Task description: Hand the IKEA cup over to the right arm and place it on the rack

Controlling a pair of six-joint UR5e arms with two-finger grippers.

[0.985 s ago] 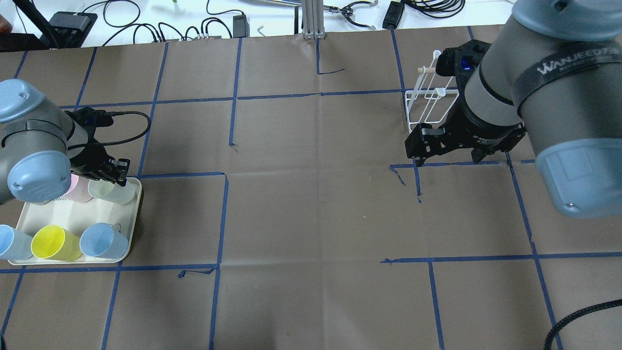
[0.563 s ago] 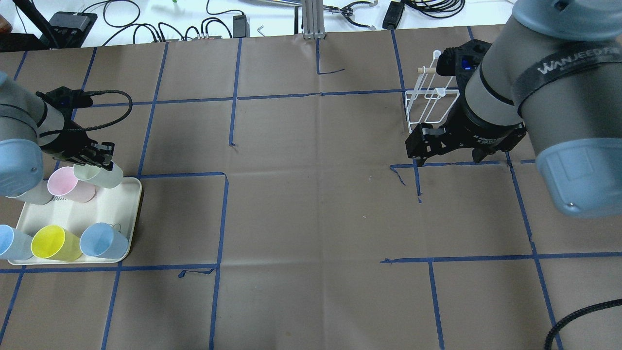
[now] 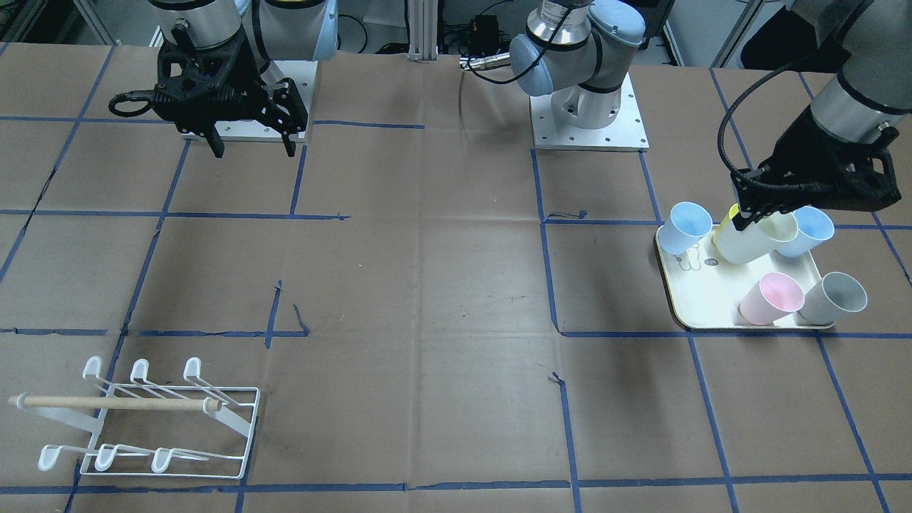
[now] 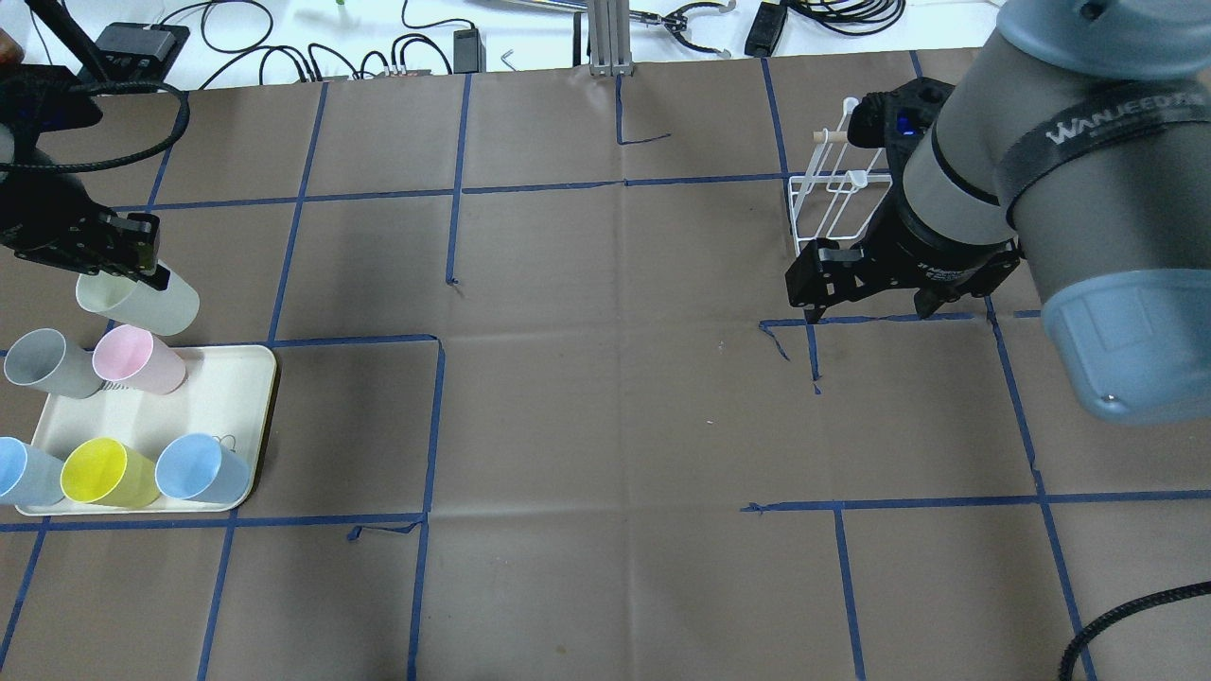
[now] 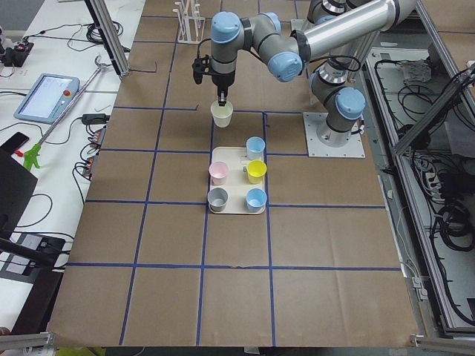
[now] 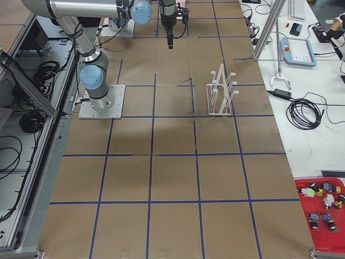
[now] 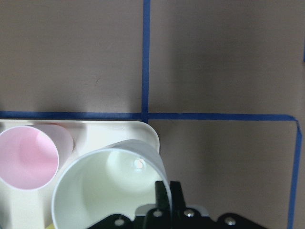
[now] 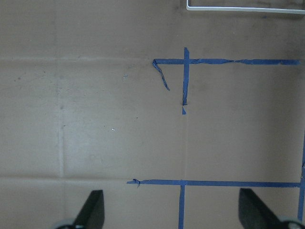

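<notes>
The left gripper [image 7: 167, 191] is pinched closed on the rim of the pale cream cup [image 7: 109, 191], one thin black finger inside the wall and one outside. The cup is smooth matte plastic, tapered, with a round mouth. It hangs tilted in the air over a rounded corner of the cream tray [image 7: 138, 131], touching nothing but the fingers.

Under it, the tray [image 4: 218, 397] is a shallow rounded rectangle with a raised lip. On it stand a pink cup [image 4: 137, 359], a grey cup [image 4: 47, 362], a yellow cup [image 4: 104, 473] and two light blue cups [image 4: 199, 468], all of the same tapered shape. The table [image 4: 605, 426] is covered in creased brown paper marked into squares with blue tape.

Well across the table, the right gripper [image 4: 868, 312] holds nothing, its two black fingers spread wide and pointing down above the paper. The right arm [image 4: 1069, 161] is a grey tube with pale blue joint caps and a black lettered band.

Just beyond that gripper stands the rack [image 3: 171, 427], thin white wire on a rectangular base, with flat rounded prong tips and a pale wooden dowel [image 3: 114, 403] laid across. No cup is on it.
</notes>
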